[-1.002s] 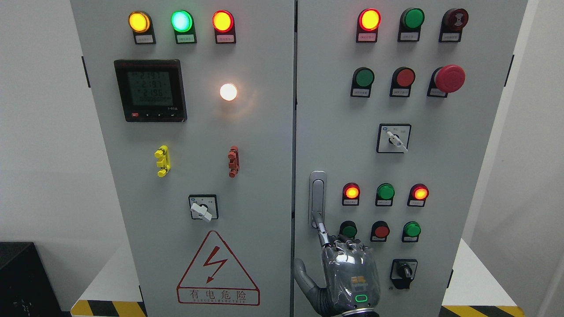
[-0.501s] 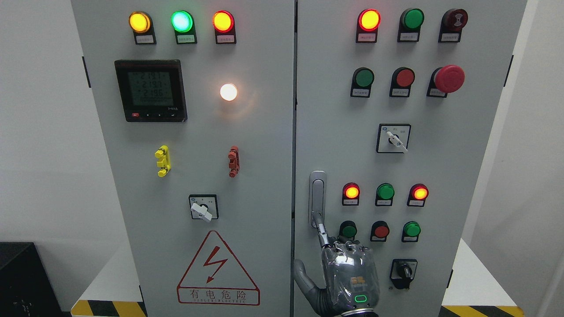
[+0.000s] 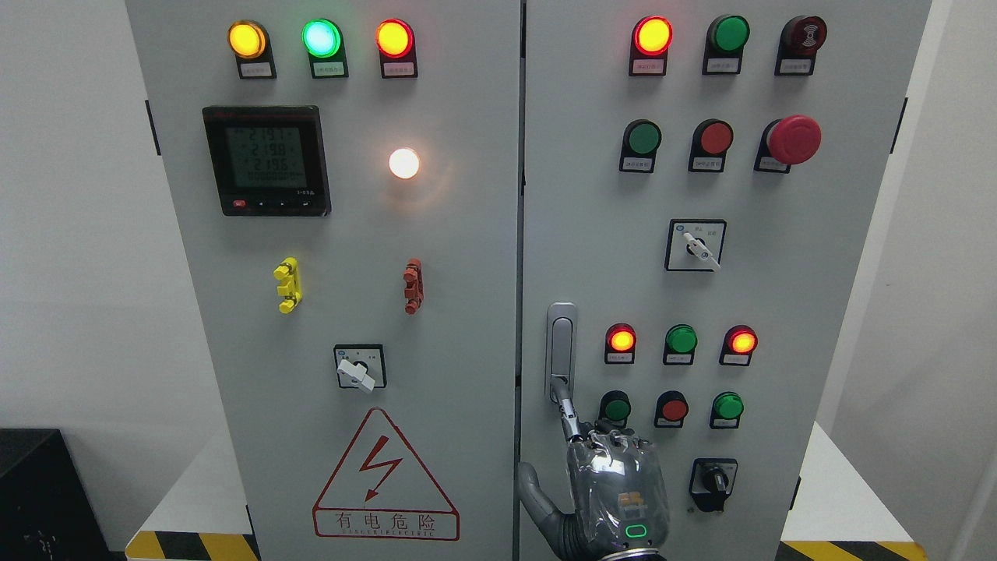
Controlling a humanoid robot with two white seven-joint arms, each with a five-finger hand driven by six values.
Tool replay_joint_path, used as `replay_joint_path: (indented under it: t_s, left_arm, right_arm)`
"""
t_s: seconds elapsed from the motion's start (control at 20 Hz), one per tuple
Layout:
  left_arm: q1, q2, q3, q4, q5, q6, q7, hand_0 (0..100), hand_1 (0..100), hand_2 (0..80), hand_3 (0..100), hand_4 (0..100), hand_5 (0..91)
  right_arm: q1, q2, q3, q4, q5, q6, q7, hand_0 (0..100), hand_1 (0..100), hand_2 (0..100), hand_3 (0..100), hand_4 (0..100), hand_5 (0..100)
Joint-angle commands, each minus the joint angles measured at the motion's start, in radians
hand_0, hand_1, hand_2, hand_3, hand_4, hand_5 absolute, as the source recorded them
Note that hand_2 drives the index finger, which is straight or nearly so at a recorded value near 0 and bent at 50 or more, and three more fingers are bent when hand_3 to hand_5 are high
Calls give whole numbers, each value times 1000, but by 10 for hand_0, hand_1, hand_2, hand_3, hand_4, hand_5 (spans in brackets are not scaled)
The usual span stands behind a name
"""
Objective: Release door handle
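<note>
the right hand reaches one extended finger to the door handle's lower end, apparently touching, other fingers curled.

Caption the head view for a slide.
Silver robot hand with one extended finger touching the bottom of the grey metal door handle on the grey control cabinet.

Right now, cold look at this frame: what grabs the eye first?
The glowing white round lamp mid-left door, then the big red mushroom emergency button upper right. Low on the right door, the silver robot hand reaches up with one of its fingers at the base of the grey metal door handle.
</note>
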Motion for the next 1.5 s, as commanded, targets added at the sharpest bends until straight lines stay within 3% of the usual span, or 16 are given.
replay_joint_path:
  t_s: [0.0, 1.45]
  left_arm:
    - [0, 0, 0, 0, 0, 1, -1, 0, 0, 45, 97, 0, 0]
    - [0, 0, 0, 0, 0, 1, -1, 0, 0, 45, 96, 0, 0]
  right_arm:
    - [5, 0, -2, 3, -2, 0, 2, 397, 256, 0, 784, 736, 721]
    - [8, 0, -2, 19, -2, 14, 22, 396, 257, 0, 802, 743, 720]
